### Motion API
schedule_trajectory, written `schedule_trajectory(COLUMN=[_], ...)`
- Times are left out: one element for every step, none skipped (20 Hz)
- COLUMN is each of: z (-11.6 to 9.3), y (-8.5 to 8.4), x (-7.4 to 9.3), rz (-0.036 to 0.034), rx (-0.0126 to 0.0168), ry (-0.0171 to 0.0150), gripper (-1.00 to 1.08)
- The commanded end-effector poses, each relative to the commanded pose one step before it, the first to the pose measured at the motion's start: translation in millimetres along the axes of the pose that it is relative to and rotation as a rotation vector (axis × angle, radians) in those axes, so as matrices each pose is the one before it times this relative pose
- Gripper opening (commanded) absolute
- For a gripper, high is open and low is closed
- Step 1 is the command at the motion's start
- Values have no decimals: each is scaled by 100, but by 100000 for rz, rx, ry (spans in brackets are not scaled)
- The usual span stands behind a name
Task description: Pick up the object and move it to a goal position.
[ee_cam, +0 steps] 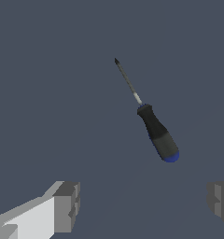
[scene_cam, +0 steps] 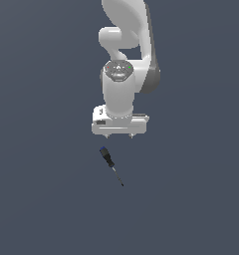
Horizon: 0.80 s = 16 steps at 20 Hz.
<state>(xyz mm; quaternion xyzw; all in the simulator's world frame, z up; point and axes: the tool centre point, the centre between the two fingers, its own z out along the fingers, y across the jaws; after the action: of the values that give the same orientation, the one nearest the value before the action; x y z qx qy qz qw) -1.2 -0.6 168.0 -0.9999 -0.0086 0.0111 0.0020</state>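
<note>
The small screwdriver (scene_cam: 110,164) lies on the grey floor, black handle with a blue end cap toward the arm and thin dark shaft pointing away. In the wrist view the screwdriver (ee_cam: 156,132) lies ahead of the fingers, apart from them. My gripper (scene_cam: 119,135) hangs above the floor just behind the blue cap, pointing down. It is open and empty: the two grey fingertips (ee_cam: 67,205) stand wide apart in the wrist view, gripper (ee_cam: 144,203).
The white arm (scene_cam: 126,45) rises behind the gripper at the top of the exterior view. A plain grey floor (scene_cam: 42,199) surrounds the screwdriver.
</note>
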Motion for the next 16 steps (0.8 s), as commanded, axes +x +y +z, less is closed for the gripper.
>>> schedule_trajectory(z=[0, -38, -102, -169, -238, -305, -333, -269, -197, -127, -52, 24, 68, 50, 52, 74], y=[1, -42, -108, -180, -252, -321, -348, -278, -202, -128, -51, 27, 63, 35, 25, 29], x=[0, 22, 67, 109, 151, 193, 208, 167, 121, 75, 29, -17, -35, 4, 38, 58], rz=[0, -97, -265, -437, -607, -766, -818, -640, -452, -271, -93, 72, 98, -77, -267, -408], rx=[0, -48, -130, -215, -298, -376, -402, -317, -228, -142, -55, 30, 69, 24, -10, -18], ry=[0, 85, 236, 392, 549, 701, 762, 610, 444, 280, 110, -58, -138, -55, 3, 10], gripper=[100, 100, 100, 100, 100, 100, 100, 100, 100, 100, 100, 100, 100, 100, 100, 100])
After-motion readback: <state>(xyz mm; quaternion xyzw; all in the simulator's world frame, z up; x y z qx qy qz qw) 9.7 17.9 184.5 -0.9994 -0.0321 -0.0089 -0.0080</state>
